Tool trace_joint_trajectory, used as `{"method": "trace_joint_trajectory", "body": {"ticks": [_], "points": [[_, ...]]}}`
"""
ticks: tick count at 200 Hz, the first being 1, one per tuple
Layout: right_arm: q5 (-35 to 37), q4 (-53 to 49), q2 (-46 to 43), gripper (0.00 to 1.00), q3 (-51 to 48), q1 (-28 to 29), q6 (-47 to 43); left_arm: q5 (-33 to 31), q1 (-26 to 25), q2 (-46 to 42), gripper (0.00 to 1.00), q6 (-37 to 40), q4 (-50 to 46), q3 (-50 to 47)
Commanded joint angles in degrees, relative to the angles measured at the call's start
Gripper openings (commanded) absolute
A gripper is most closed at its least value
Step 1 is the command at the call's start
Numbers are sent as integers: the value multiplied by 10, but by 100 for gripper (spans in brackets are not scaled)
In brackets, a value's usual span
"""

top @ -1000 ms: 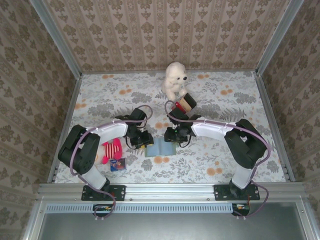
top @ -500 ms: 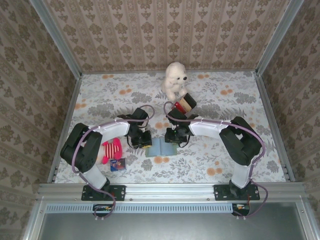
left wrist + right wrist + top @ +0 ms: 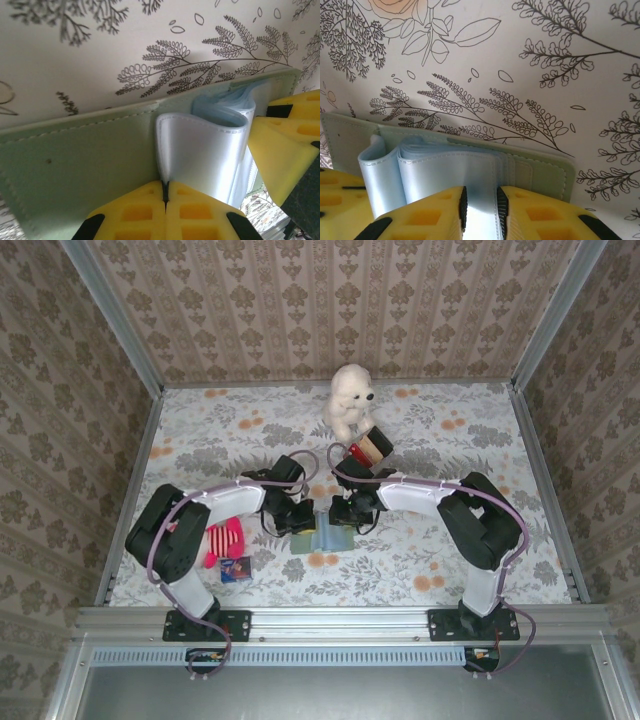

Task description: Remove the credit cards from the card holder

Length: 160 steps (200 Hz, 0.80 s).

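1. My left gripper (image 3: 165,192) has its yellow fingers pressed together, with no gap between the tips. They pinch the lower edge of one pale, glossy plastic pocket leaf (image 3: 200,150).
2. That leaf belongs to the flat sage-green folding card holder (image 3: 322,537). It lies open on the floral-printed table (image 3: 450,540), in the front half, midway between my two arms.
3. My right gripper (image 3: 480,202) has its jaws narrow. A pale blue pocket leaf from the same card holder passes between the yellow pads (image 3: 435,210) but is not clamped there.
4. The leaves arch up in loose folds between my two grippers, while the green cover stays flat on the table.
5. From above, both grippers meet over the card holder, the left on its left half and the right on its right half, close together.
6. A white plush bear (image 3: 350,400) sits at the far side, with a small striped box (image 3: 374,446) just in front of it.
7. A pink striped soft item (image 3: 222,540) and a small dark blue packet (image 3: 236,569) lie by my left arm.
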Motion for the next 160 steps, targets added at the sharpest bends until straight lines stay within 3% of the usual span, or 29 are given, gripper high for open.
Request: {"method": "trace_joint_trajectory", "body": {"ticks": [1, 26, 51, 79, 96, 160], "points": [[-14, -20, 31, 26, -15, 4, 10, 24, -7, 12, 0, -6, 10, 16], [-18, -14, 12, 24, -16, 3, 12, 19, -10, 10, 0, -14, 10, 21], [2, -6, -53, 25, -18, -3, 19, -6, -9, -16, 13, -14, -15, 40], [48, -36, -125, 36, -9, -18, 11, -56, 1, -51, 35, -2, -82, 81], [61, -38, -170, 47, -10, -28, -15, -92, 11, -69, 51, 11, -133, 112], [207, -44, -359, 75, -16, -94, -145, -224, 92, -145, 73, 80, -220, 180]]}}
